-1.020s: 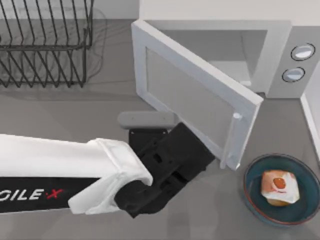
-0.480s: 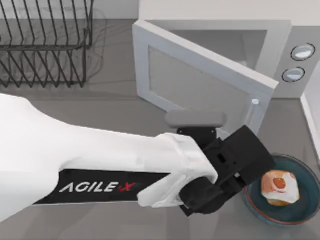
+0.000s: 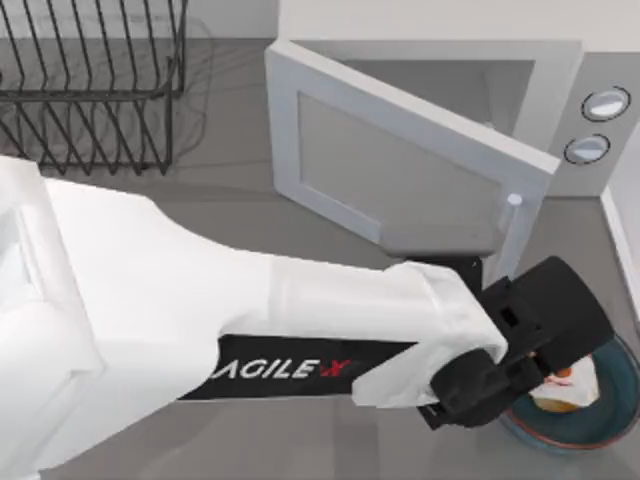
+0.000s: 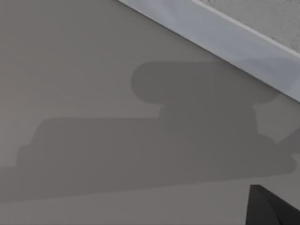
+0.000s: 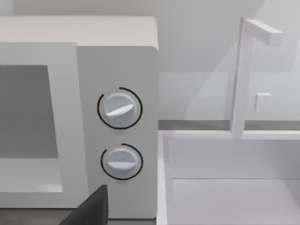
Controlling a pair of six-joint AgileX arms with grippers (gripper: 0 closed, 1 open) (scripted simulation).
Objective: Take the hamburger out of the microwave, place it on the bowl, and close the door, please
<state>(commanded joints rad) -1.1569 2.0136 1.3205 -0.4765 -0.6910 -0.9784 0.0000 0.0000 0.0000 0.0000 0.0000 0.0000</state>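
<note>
Low at the frame's right, the hamburger sits on the bowl, half hidden under the left gripper; whether its fingers are open, nobody can tell. Near the door, the arm might bump the bowl and spill it.

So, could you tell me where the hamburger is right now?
In the top view the hamburger sits in the bowl at the table's right, partly under the left gripper.
</note>
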